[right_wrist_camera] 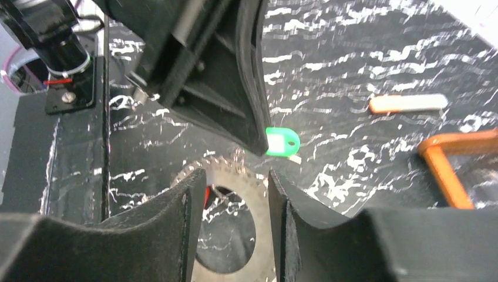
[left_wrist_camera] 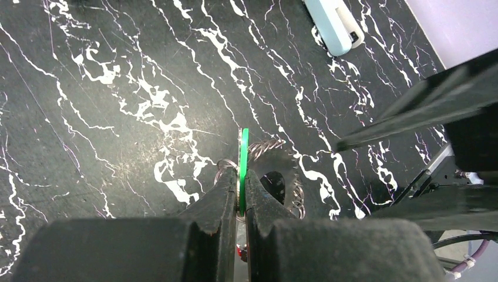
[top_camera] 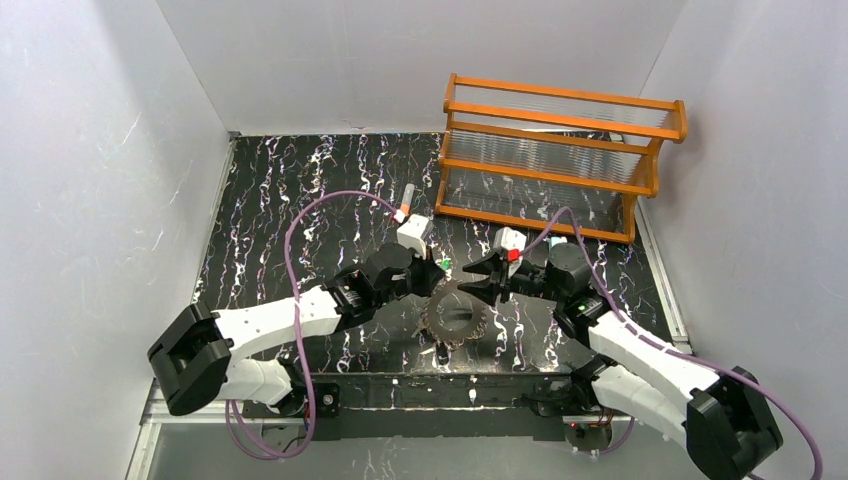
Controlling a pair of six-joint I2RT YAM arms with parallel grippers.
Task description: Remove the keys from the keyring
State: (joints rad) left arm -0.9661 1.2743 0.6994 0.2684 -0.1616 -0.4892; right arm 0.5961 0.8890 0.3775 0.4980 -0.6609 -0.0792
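Overhead first: the keyring (top_camera: 455,322) hangs above the table (top_camera: 300,200) just ahead of the arm bases, and both grippers meet over its far edge. The left gripper (top_camera: 437,268) shows a speck of green at its tip, the green key (top_camera: 443,264). The right gripper (top_camera: 483,281) faces it from the other side. The rack (top_camera: 560,150) and tube (top_camera: 405,203) sit well behind.

Next, the left wrist view: the fingers (left_wrist_camera: 226,197) are pressed together on the green key (left_wrist_camera: 243,154), which stands on edge with its upper end poking past the tips. Thin wire coils run between it and the ring (left_wrist_camera: 290,176), so it looks not yet free.

Lastly, the right wrist view: the jaws stand apart, straddling the ring's rim (right_wrist_camera: 244,191). I cannot tell whether either pad touches it. A red glint (right_wrist_camera: 205,197) by one finger may be the red key. The green key sits beyond, in the left gripper's tip.

The step in hand seems to be working the green key off. To do it well, the right gripper should probably clamp the rim close to the coils, so the ring neither swings nor slides. The left should then lead the key along the wire's turn rather than tug it straight. The hold is on a thin tag, so a slow pull seems wise. I see no dark-and-white key.
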